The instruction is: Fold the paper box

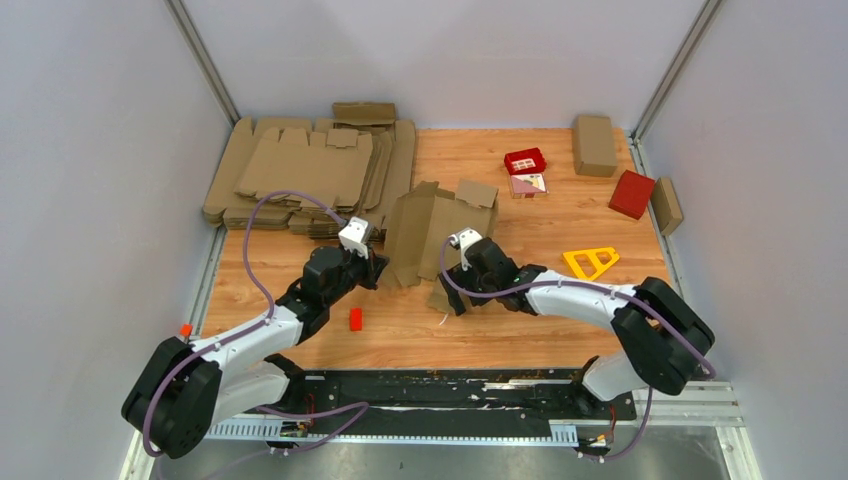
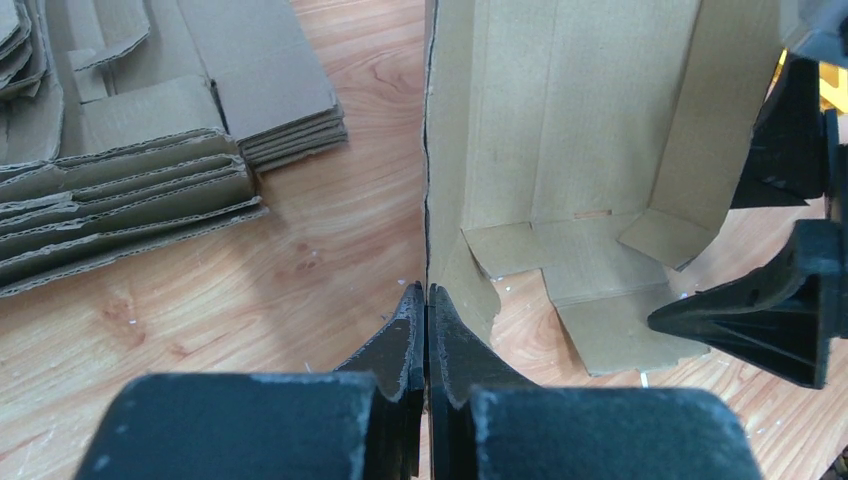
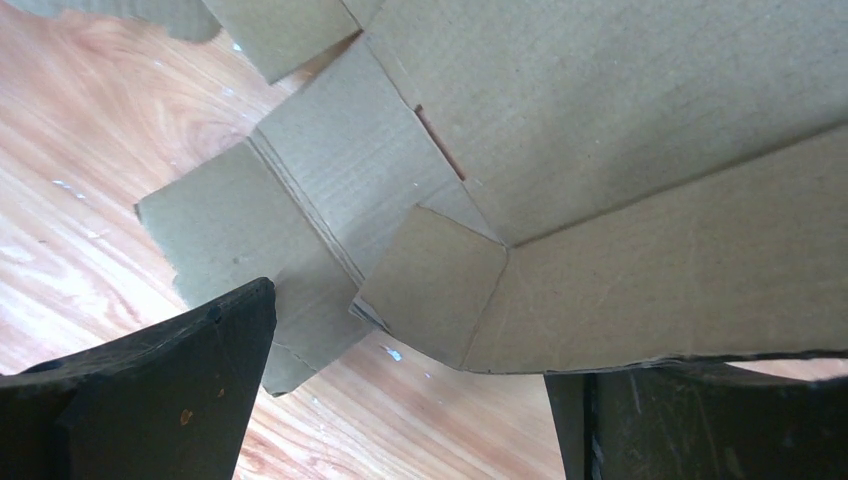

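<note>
Cardboard paper box (image 1: 436, 232), light, stiff and creased, stands half-open on the desk (image 1: 520, 330) between both arms, left hand (image 2: 427, 300) pinching its edge, right hand (image 3: 420, 380) spread wide under a flap.

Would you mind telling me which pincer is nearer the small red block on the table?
Left. The left pincer sits just above the red block; the right pincer lies farther right.

Paper box (image 2: 560, 130): top cut off by the 12 o'clock edge in the left wrist view; in the right wrist view it runs off at 12 and 3 o'clock. Left gripper (image 2: 428, 300): pinched panel edge hidden between fingers. Flat cardboard stack (image 2: 120, 200): cropped at 9 o'clock. Small red piece (image 1: 356, 319): too small to identify.
</note>
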Controlling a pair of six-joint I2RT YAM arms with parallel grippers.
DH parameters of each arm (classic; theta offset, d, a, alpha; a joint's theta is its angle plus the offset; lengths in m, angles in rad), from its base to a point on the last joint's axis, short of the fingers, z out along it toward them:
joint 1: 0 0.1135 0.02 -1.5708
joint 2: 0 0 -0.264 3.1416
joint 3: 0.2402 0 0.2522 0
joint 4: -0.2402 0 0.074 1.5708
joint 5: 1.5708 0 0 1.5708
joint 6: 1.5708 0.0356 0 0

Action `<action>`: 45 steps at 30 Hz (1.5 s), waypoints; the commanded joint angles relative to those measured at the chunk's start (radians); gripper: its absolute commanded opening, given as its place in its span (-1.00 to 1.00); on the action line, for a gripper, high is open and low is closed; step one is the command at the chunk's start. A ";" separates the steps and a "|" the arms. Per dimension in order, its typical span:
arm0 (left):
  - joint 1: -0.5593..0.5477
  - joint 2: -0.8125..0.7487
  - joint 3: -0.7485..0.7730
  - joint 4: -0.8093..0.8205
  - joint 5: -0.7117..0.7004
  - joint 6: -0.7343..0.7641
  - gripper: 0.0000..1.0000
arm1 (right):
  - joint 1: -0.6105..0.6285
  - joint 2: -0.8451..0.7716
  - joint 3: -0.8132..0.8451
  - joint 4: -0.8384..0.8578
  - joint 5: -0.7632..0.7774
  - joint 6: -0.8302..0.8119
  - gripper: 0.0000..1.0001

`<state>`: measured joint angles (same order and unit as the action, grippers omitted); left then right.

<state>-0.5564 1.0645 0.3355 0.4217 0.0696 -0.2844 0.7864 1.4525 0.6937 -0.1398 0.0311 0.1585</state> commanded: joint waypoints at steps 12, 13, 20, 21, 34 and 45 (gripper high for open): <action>-0.009 -0.036 -0.026 0.150 0.167 -0.004 -1.00 | 0.004 -0.029 0.060 0.023 0.072 0.055 1.00; -0.010 -0.040 -0.027 0.153 0.182 -0.002 -1.00 | -0.011 -0.038 0.058 0.032 0.054 0.065 1.00; -0.020 -0.039 -0.033 0.185 0.230 -0.001 -1.00 | -0.183 -0.048 0.050 0.077 -0.096 0.156 0.93; -0.024 -0.034 -0.033 0.197 0.243 -0.003 -1.00 | -0.194 -0.041 0.053 0.079 -0.103 0.158 0.89; -0.058 0.077 -0.004 0.306 0.416 -0.029 -1.00 | -0.196 -0.009 0.056 0.106 -0.117 0.157 0.30; -0.061 0.157 0.059 0.213 0.441 -0.028 -0.82 | -0.194 -0.024 0.020 0.091 -0.039 0.115 -0.20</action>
<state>-0.6106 1.2457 0.3492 0.7181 0.5537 -0.3420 0.5869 1.4651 0.7322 -0.0784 -0.0742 0.2829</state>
